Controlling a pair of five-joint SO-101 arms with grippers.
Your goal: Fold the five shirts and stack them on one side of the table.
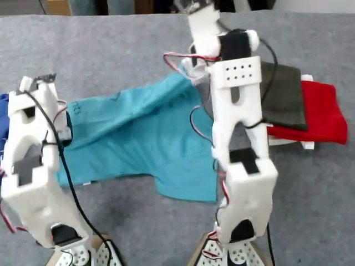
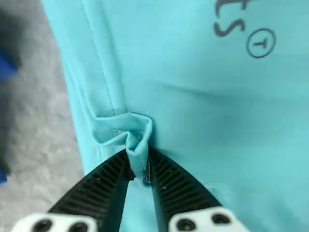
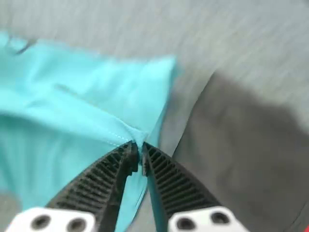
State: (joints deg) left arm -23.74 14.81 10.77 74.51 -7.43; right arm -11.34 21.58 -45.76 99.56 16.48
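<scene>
The two black fingers [image 2: 104, 186] of the left gripper [image 2: 138, 166] are pressed together on a small bunched-up fold of the teal shirt [image 2: 203, 106]. The fingers [image 3: 166, 181] of the right gripper [image 3: 139, 154] pinch a thin edge of the same shirt, close to one of its corners.

The teal shirt is bright blue-green and soft, with wrinkles and a stitched seam. Dark print sits on it near the left gripper. In the high view the shirt lies spread in the middle of the grey table [image 1: 111, 50]. Its long way runs from the left side of the frame up to the upper middle. One flap hangs toward the lower middle.

The left arm [image 1: 33, 166] hides the shirt's left end, and the right arm [image 1: 241, 138] covers its right edge. I cannot tell which end is the neck. The print is cut off at the top of the left wrist view.

At the right of the high view a folded dark green shirt [image 1: 284, 97] lies partly on a folded red shirt [image 1: 321, 113]. A bit of blue cloth [image 1: 3, 122] is cut off at the left edge.
</scene>
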